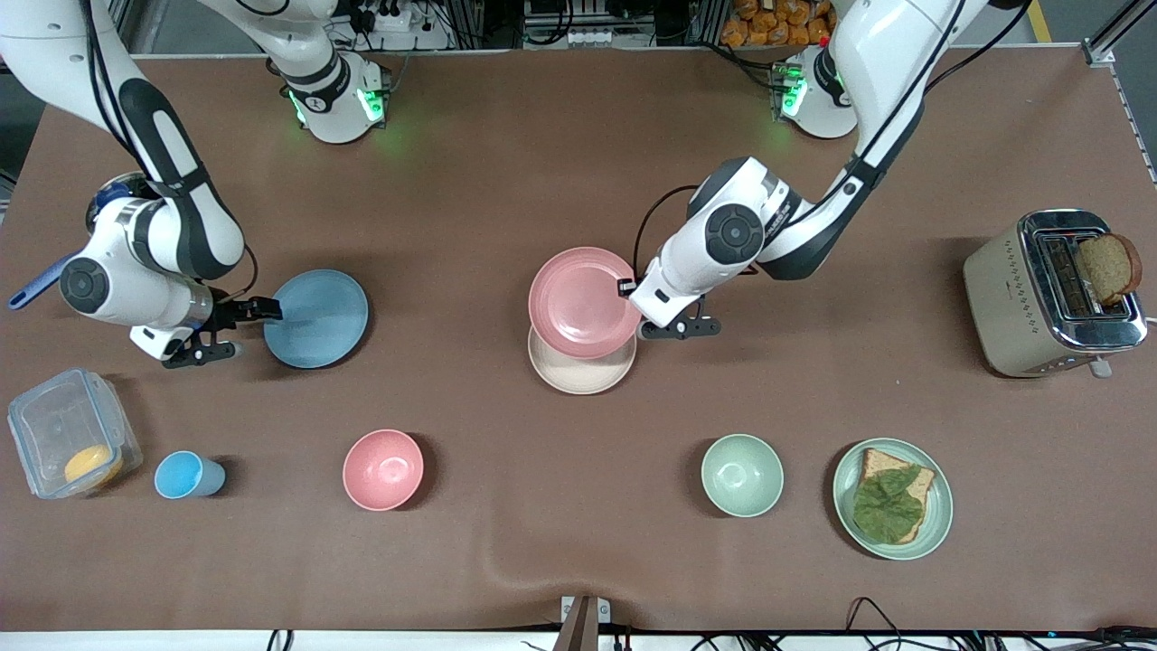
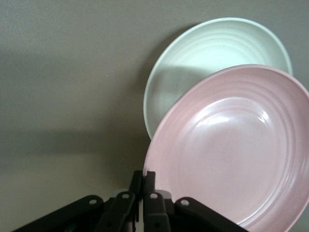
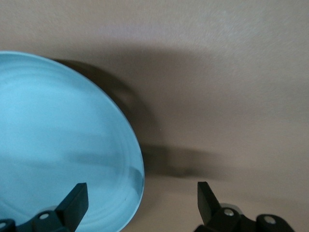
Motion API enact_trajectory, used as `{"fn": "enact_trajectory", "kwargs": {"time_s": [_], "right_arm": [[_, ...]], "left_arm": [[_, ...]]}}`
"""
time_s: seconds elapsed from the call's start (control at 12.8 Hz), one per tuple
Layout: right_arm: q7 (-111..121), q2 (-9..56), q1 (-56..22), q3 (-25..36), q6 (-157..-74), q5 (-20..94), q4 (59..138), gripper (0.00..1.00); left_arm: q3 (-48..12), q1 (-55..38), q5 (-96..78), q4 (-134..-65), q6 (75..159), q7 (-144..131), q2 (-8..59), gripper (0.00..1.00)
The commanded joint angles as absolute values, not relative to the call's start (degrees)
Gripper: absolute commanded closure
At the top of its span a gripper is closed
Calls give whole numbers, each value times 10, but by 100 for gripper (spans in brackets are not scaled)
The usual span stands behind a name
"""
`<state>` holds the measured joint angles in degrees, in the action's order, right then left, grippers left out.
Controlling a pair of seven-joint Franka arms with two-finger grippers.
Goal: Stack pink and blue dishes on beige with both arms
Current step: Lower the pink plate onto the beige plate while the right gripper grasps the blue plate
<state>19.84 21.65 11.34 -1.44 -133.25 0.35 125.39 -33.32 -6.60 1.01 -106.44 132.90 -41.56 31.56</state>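
Note:
My left gripper (image 1: 627,288) is shut on the rim of the pale pink plate (image 1: 583,301) and holds it tilted in the air, partly over the beige plate (image 1: 581,366), which lies flat mid-table. In the left wrist view the fingers (image 2: 148,180) pinch the pink plate (image 2: 236,145), with the beige plate (image 2: 193,58) showing under it. The light blue plate (image 1: 316,318) rests on the table toward the right arm's end. My right gripper (image 1: 263,310) is open at its edge; in the right wrist view the gripper (image 3: 141,193) has the blue plate (image 3: 58,145) rim between its spread fingers.
Along the table edge nearest the front camera stand a clear container (image 1: 72,443), a small blue cup (image 1: 185,476), a pink bowl (image 1: 383,469), a green bowl (image 1: 742,475) and a green plate (image 1: 940,506) bearing a sandwich. A toaster (image 1: 1012,298) with bread stands at the left arm's end.

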Motion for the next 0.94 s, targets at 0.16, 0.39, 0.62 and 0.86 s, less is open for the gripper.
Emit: {"fn": "enact_trajectory", "kwargs": {"time_s": [0.16, 0.39, 0.62, 0.86], "right_arm": [[210, 240, 121, -23, -1331, 32, 1245, 31], [208, 247, 121, -23, -1324, 60, 1240, 80], [209, 248, 120, -23, -1285, 60, 1217, 100], [209, 255, 120, -22, -1216, 60, 1169, 100]], "left_arm": [[-332, -68, 43, -1037, 1354, -429, 364, 100], [-332, -68, 51, -1024, 1355, -428, 382, 100], [-327, -70, 54, -1007, 1355, -427, 395, 100], [-318, -75, 85, -1005, 1355, -428, 400, 100]]}}
